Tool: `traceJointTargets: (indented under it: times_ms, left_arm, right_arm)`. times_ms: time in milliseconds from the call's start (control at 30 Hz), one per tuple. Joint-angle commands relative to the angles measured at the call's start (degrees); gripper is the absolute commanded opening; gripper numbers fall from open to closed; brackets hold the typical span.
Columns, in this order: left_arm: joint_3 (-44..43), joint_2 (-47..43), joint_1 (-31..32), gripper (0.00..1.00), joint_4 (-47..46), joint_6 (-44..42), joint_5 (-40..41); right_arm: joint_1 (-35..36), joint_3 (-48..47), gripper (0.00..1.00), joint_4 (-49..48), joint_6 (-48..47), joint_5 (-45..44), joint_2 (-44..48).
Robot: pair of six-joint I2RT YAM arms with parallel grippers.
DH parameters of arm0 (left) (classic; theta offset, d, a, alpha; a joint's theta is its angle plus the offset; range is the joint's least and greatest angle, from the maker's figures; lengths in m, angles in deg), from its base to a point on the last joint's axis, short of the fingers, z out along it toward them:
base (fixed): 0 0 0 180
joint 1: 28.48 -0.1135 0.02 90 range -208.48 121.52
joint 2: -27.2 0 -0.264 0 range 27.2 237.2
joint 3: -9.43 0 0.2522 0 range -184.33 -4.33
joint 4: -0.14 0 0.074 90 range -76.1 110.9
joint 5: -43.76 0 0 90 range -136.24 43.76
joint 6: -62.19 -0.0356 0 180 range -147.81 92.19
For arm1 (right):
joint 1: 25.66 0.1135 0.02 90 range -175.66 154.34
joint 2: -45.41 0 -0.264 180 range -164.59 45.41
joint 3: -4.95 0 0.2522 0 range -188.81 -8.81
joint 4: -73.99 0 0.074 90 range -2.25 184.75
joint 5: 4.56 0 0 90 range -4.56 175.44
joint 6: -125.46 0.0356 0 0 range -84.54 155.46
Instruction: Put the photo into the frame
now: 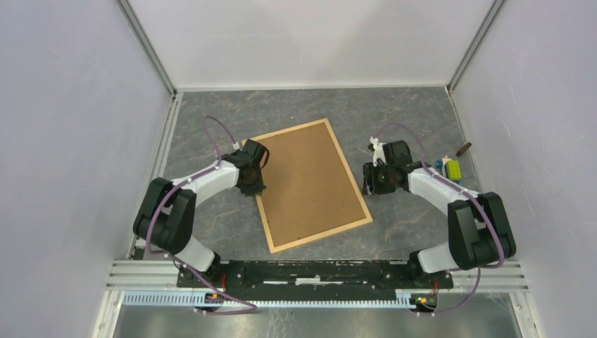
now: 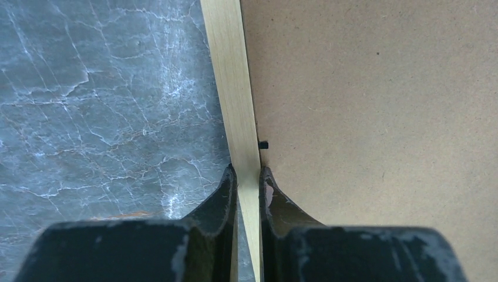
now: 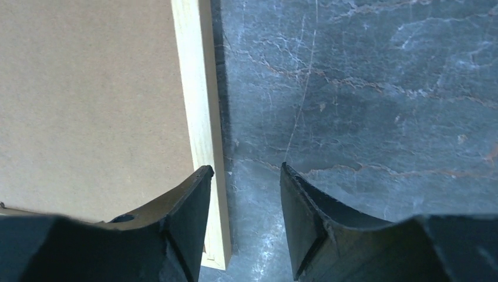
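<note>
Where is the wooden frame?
The frame lies flat at the centre of the top view, between the left gripper, pinching its left rail, and the right gripper.

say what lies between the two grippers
The frame, brown backing board up, spans from left gripper to right gripper; the top view shows it.

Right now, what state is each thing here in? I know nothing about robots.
frame: lying flat on the table, back side up, askew to the table's edges.
backing board: seated in the frame, covering its opening.
left tool: shut on the frame's left rail.
right tool: open at the frame's right rail, not gripping it.
</note>
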Motion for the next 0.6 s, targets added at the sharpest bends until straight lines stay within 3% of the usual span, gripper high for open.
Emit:
traceJointTargets:
  times_ms: [0,233,567]
  left_arm:
    - [0.1,0.3,-0.4,0.05,-0.7,-10.0,1.4]
    - [-0.2,1.4,-0.7,0.02,-0.9,-9.9,-0.7]
    - [-0.5,2.9,-1.2,0.02,-0.5,-7.5,-0.8]
  right_arm:
    - [0.0,-3.2,0.51,5.2,-2.0,-2.4,1.2]
    - [2.4,-2.3,0.39,5.0,-2.1,1.4,-0.6]
    - [4.3,-2.2,0.35,6.2,-2.7,-1.1,-1.4]
